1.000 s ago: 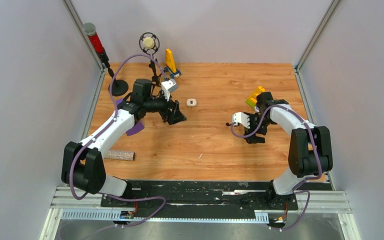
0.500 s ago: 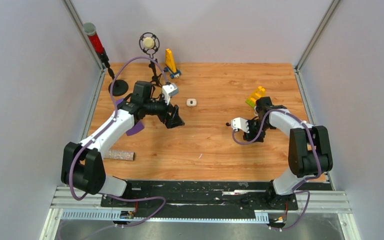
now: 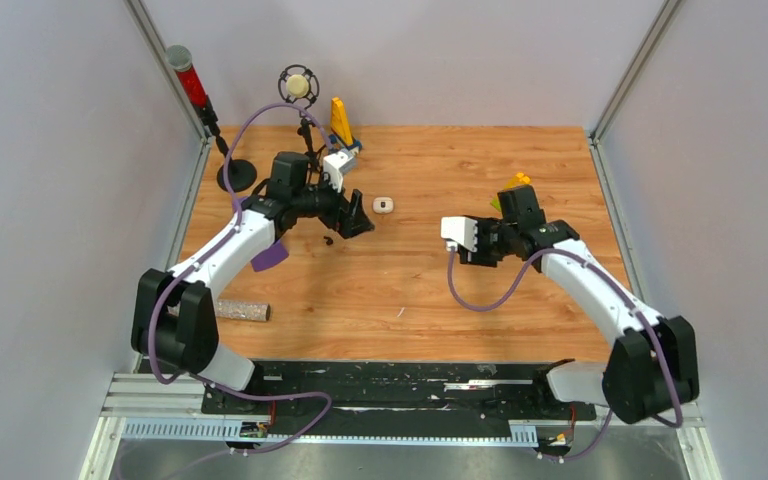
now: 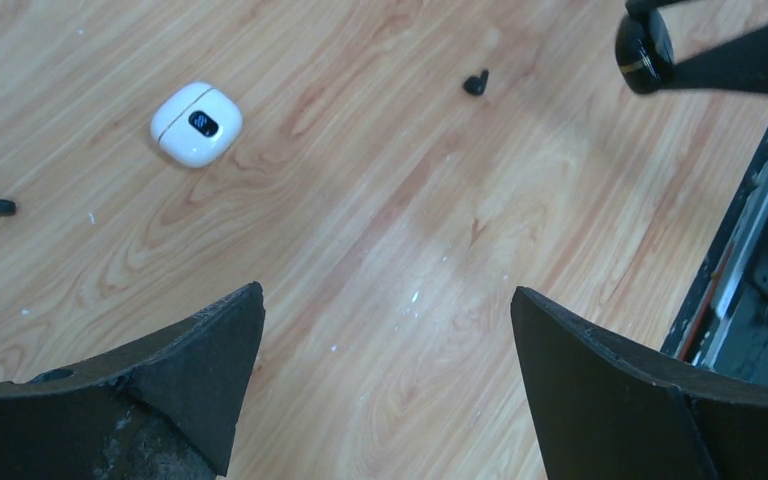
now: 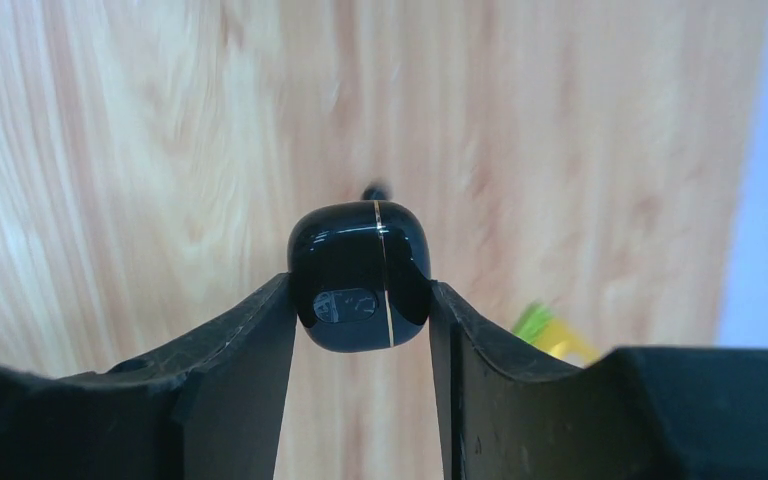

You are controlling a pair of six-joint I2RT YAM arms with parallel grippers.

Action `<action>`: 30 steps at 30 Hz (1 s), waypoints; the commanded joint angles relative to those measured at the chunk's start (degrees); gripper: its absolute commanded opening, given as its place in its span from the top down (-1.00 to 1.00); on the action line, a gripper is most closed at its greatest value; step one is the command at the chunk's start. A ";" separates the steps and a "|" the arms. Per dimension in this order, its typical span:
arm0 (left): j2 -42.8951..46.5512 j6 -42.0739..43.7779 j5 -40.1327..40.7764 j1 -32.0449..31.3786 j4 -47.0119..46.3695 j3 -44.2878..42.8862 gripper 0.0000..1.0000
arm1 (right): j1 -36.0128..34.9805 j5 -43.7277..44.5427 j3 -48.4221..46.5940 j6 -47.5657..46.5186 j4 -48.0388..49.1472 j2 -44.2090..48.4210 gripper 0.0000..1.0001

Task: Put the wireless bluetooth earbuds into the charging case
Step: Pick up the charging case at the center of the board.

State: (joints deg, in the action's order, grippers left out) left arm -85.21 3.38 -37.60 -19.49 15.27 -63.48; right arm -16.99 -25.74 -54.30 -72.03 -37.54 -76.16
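1. Black and glossy, a pebble-shaped plastic charging case with a thin gold seam is clamped between the two fingers of the right gripper. It is held over the middle of the wooden table and appears to be clear of the wood. Its lid looks closed.
2. The left gripper hovers well above the table, left of centre and toward the far edge. Its fingers are spread wide with nothing between them.
3. A white rounded plastic charging case with a small dark window lies on the wood, closed. It sits nearer the far edge than the near one, just beyond the left gripper and well apart from the black case.
4. One tiny black stemmed earbud lies loose on the table between the two cases, closer to the black case. No white earbuds can be made out in any view.
5. The task looks to be at an early stage, since no earbud sits in a case and both lids appear shut.
6. What is left is nearly everything: opening a lid, picking up each earbud, and seating each one stem-first in its socket.
7. The black earbud presumably belongs in the black case held nearby, which makes it the likely first insertion.
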 commanded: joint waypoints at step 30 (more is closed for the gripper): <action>3.49 -22.38 -7.70 -8.16 -31.45 6.20 -0.96 | -27.30 25.69 -1.10 32.59 35.27 3.45 0.30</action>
State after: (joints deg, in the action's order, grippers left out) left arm -85.17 -15.73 -38.44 -26.55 -9.93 -57.74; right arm -43.70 -3.20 -53.32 -40.97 -7.53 -72.34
